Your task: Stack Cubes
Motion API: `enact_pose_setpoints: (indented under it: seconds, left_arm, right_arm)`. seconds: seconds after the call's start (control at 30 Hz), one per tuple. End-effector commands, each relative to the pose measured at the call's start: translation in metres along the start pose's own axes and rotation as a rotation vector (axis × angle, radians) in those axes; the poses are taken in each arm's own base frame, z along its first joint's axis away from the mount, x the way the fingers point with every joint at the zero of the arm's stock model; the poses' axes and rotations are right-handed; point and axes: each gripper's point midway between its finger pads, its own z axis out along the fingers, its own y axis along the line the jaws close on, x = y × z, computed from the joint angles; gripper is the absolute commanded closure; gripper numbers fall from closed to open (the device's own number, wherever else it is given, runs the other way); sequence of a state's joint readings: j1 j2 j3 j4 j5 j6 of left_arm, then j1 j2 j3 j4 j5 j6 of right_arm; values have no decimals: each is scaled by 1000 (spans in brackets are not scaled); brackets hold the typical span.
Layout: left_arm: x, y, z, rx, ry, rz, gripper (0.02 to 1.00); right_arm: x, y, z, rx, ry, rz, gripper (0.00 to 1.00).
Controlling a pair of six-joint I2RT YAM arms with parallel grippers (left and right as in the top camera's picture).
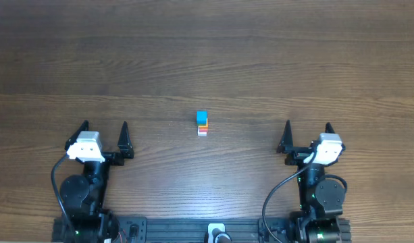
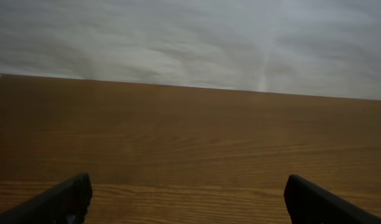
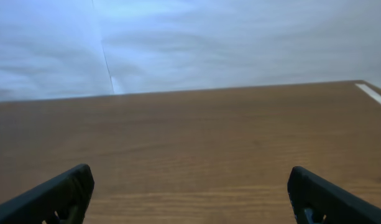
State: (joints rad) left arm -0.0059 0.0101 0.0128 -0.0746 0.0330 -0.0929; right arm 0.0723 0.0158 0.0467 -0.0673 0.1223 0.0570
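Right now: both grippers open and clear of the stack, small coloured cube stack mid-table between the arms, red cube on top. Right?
One thing is wrong: the top cube is blue, not red. The top view shows the blue cube crowning the stack of small coloured cubes. The rest holds: the stack stands mid-way on the brown wooden table, and the left gripper and right gripper are open, apart from it.

One cube stack, mid-table: three colours countable, blue, orange, white; exact cube total unclear. Two grippers: left gripper, right gripper. One table.
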Motion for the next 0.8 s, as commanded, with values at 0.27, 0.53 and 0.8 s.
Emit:
enact_pose_setpoints:
  seconds: [0.27, 0.53, 0.8]
  left_arm:
    - [2, 2, 0, -12, 2, 18, 18]
    - [2, 2, 0, -12, 2, 18, 18]
    - [2, 2, 0, -12, 2, 18, 18]
  right_arm:
    - [17, -1, 2, 3, 25, -9, 7]
    - [17, -1, 2, 3, 26, -9, 9]
    - [17, -1, 2, 3, 26, -9, 9]
